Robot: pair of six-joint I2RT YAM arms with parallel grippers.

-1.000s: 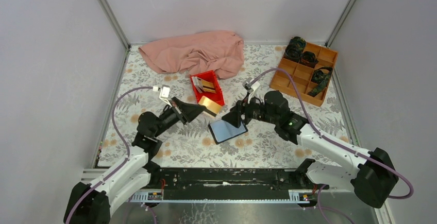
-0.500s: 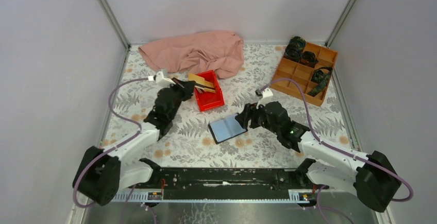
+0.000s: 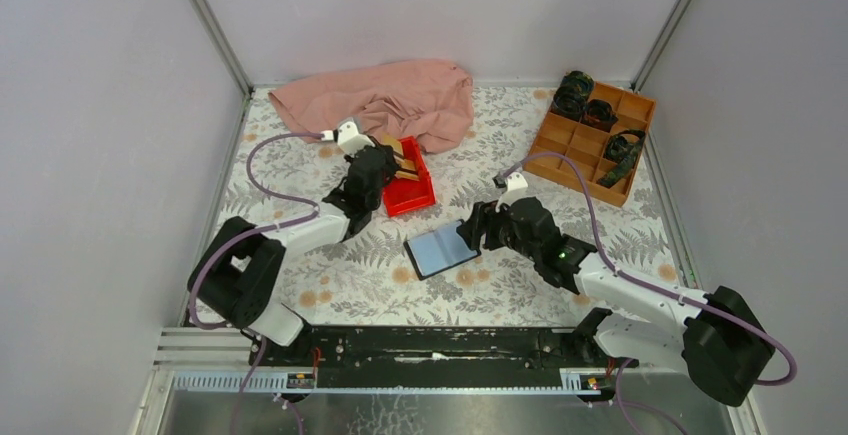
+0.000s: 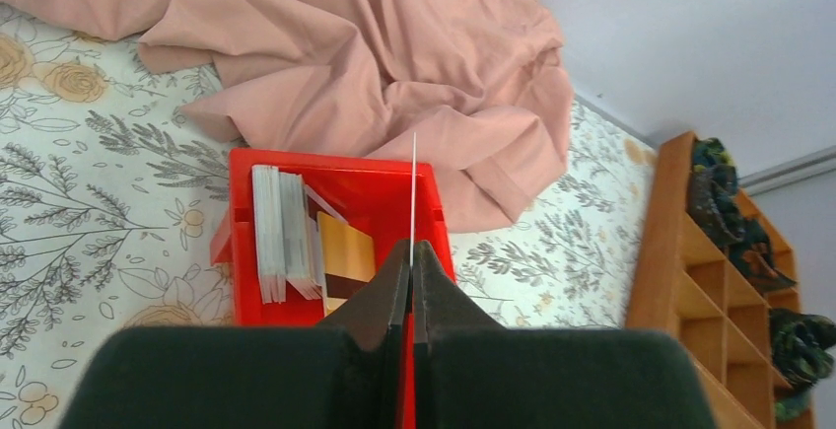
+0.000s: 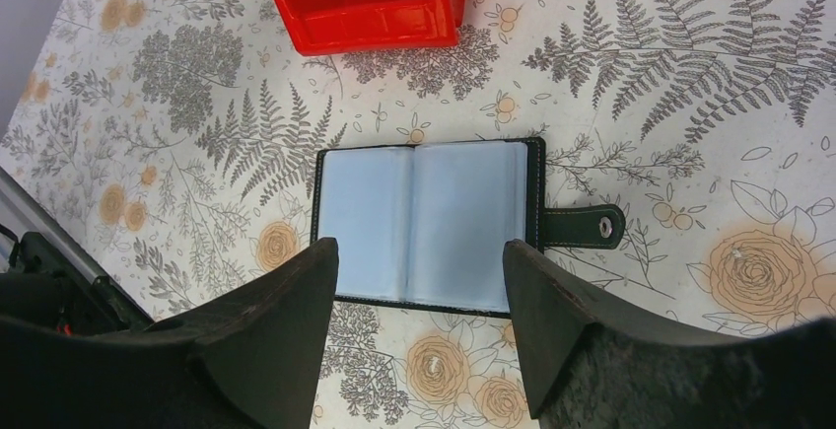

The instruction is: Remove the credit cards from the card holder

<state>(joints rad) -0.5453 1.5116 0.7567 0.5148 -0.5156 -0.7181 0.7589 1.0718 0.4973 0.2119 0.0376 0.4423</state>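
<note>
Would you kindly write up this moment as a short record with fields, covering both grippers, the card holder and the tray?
Left gripper: shut on a credit card, held edge-on over the red tray
Right gripper: open, above the card holder
Holder state: lying open, blue inside up, no cards showing
Tray contents: several credit cards standing inside
Behind tray: pink cloth
</note>
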